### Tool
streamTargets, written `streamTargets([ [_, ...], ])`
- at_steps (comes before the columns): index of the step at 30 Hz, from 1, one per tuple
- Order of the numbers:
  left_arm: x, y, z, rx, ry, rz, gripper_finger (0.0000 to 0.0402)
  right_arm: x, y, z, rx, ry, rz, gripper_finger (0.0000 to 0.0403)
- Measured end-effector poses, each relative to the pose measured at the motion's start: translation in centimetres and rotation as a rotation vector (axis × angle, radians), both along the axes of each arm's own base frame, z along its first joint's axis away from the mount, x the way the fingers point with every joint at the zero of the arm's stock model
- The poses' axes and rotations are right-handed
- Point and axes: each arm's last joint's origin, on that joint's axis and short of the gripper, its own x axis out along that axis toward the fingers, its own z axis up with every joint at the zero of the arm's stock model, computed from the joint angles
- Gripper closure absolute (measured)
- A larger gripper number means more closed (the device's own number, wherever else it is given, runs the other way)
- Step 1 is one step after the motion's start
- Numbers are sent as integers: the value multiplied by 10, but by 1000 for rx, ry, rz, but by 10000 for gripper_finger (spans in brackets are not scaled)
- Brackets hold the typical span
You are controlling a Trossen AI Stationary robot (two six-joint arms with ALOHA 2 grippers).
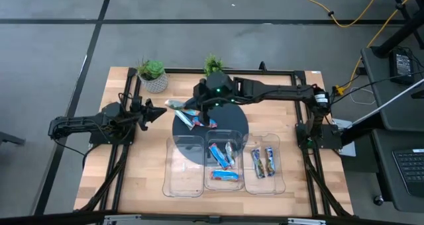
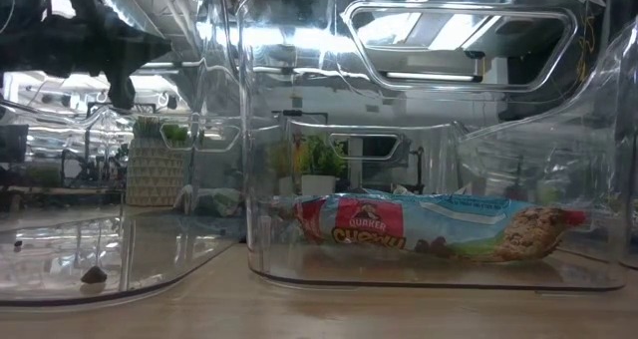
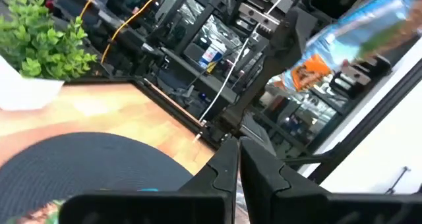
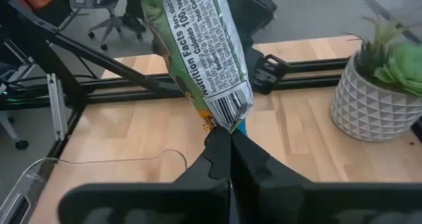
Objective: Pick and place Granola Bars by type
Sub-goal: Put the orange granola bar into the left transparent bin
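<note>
Right now I see the right gripper point(image 4: 231, 140) at upper centre of the overhead frame, over the dark round mat point(image 1: 232, 122), pressed together on the end of 1 granola bar point(image 4: 198, 46). My left gripper point(image 3: 236, 159) sits at centre left beside the mat, fingers closed with nothing between them. 3 clear trays point(image 1: 184, 179) lie below the mat; the middle and right ones hold bars point(image 1: 262, 162).
</note>
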Motion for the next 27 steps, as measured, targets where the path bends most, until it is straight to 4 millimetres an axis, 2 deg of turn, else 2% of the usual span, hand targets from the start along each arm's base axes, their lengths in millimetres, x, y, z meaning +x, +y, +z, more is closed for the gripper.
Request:
streamTargets([
  [2, 0, 0, 0, 0, -2, 4, 389, 1, 1, 0, -2, -9, 2, 400],
  [5, 0, 1, 2, 92, 3, 35, 383, 1, 1, 0, -12, -9, -2, 400],
  [9, -3, -1, 14, 110, -33, 32, 356, 1, 0, 0, -34, -11, 3, 400],
  [14, -9, -4, 38, 149, -101, -49, 279, 1, -2, 0, -36, -10, 0, 400],
  [21, -13, -4, 68, 211, -132, -30, 150, 1, -8, 2, -47, -36, 5, 400],
  [27, 0, -3, 89, 272, -56, -22, 88, 3, -13, 10, 31, -122, 21, 400],
])
